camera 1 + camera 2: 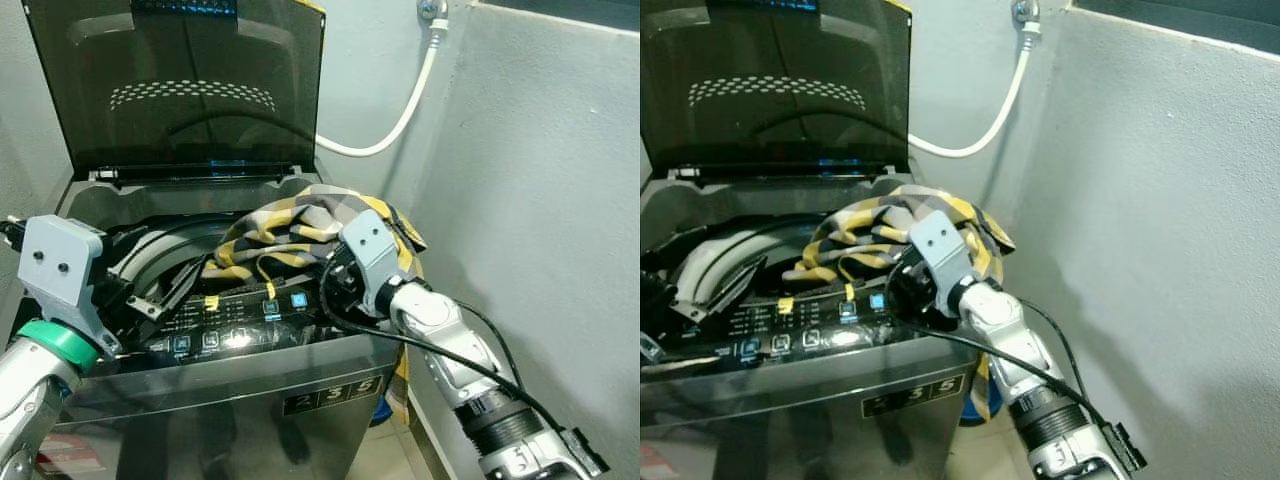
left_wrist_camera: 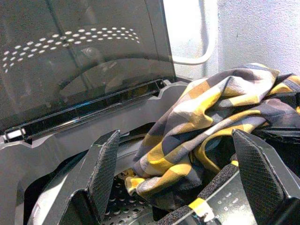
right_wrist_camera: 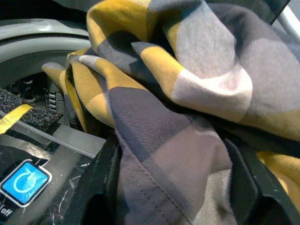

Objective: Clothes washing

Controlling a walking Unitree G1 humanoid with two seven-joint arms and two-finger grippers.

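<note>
Washer (image 1: 250, 390): lid up | plaid shirt (image 1: 300, 225): over right rim | our right end effector (image 3: 173, 183): gripping shirt | our left end effector (image 2: 187, 187): open, near rim

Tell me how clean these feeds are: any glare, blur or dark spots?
Left eye view: glare on the control panel, otherwise sharp. Left wrist view: wall behind the lid blown out, fingers crisp. Right wrist view: plaid shirt sharp, fingers dark at the edges.

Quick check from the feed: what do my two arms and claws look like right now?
Both arms are silver metal with ribbed black joints. The left arm has a green ring below a grey block with two screw holes. The right arm has the same grey block and a loose black cable. Each claw has two black fingers with cross-hatched pads.
</note>
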